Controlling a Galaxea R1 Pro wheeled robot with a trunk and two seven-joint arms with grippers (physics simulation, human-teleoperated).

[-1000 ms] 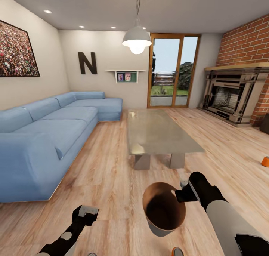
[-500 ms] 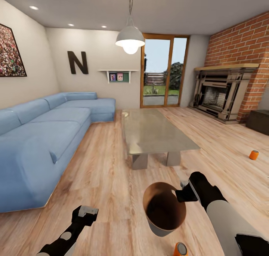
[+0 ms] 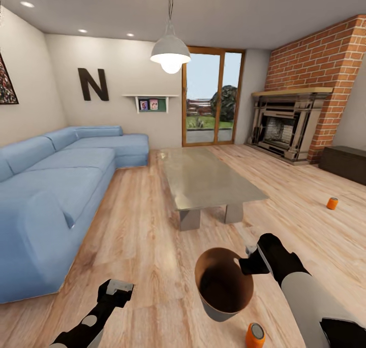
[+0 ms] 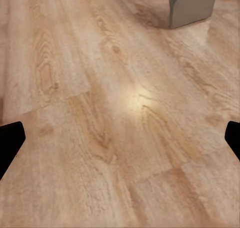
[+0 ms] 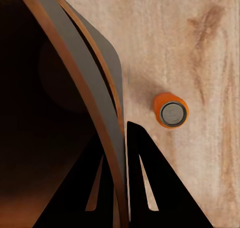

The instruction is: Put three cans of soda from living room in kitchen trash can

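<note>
I have the small round brown bin with the tan-orange wall (image 3: pixel 223 284) pinched by its rim in my right gripper (image 3: pixel 250 263); in the right wrist view the two fingers (image 5: pixel 145 188) straddle the wall (image 5: pixel 85 103), one inside, one outside. The nearest small orange soda can with a grey metal end (image 3: pixel 255 336) stands upright on the light wood plank floor (image 3: pixel 152 226) at the lower centre of the head view, just below the bin and nearer my right arm. A second orange can (image 3: pixel 332 203) stands at the right edge, well apart. My left gripper (image 3: pixel 116 289), lower left, hangs over bare floor, fingers spread, carrying nothing. I judge the free left arm must cross to reach the near can.
</note>
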